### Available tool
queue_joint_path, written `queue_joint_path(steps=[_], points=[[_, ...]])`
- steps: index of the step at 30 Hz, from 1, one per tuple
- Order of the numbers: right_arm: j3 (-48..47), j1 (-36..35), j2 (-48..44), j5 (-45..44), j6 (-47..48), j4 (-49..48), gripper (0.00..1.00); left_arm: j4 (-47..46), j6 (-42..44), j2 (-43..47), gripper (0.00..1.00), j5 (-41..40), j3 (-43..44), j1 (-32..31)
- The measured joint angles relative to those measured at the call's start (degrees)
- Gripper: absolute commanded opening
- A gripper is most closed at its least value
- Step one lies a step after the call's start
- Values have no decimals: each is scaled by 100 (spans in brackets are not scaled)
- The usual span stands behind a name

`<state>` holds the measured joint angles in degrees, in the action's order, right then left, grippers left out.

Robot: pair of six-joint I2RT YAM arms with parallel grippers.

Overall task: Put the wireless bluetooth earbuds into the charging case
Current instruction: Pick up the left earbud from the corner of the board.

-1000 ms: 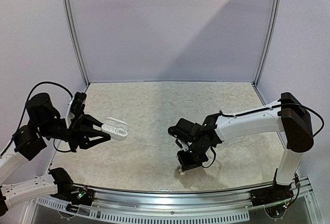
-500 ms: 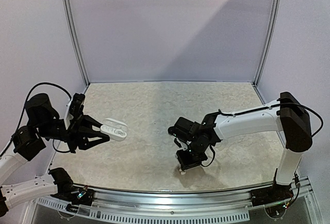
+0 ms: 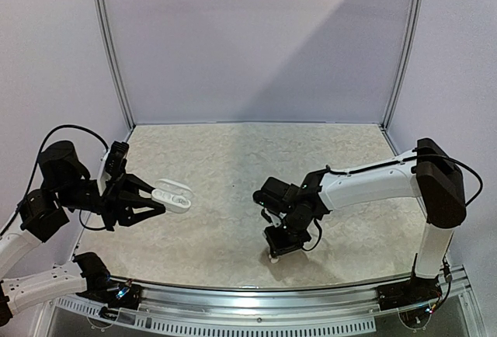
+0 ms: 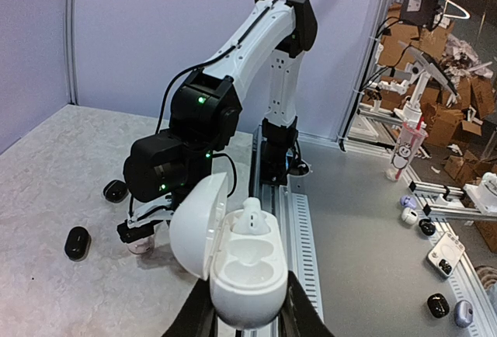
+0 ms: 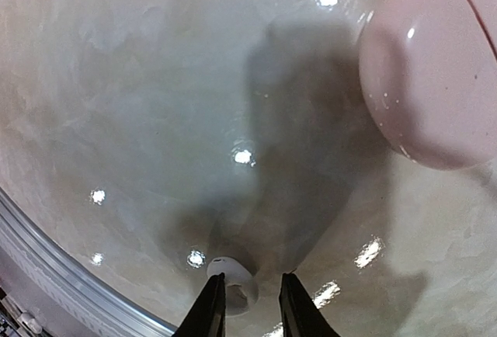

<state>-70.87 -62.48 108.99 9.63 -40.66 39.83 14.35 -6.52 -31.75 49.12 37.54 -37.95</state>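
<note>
Your left gripper clamps one open white case with one earbud seated. Your right gripper, jaws narrowly parted, straddles a second earbud at the near edge of the table — one pink case nearby.

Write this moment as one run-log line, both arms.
left fingers: shut on open white charging case with one seated earbud | right fingers: astride white earbud on table

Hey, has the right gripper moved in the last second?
Yes, slightly: the right gripper edged left, away from the right corner post.
</note>
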Motion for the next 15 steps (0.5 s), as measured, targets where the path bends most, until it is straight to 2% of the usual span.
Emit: queue_joint_path(steps=[4, 12, 15], points=[[-2, -2, 9, 2, 26, -4, 33, -2, 11, 0, 0, 0, 0, 0], [0, -35, 52, 192, 9, -166, 13, 0, 11, 0, 0, 15, 0, 0], [0, -52, 52, 256, -33, -227, 11, 2, 20, 0, 0, 17, 0, 0]])
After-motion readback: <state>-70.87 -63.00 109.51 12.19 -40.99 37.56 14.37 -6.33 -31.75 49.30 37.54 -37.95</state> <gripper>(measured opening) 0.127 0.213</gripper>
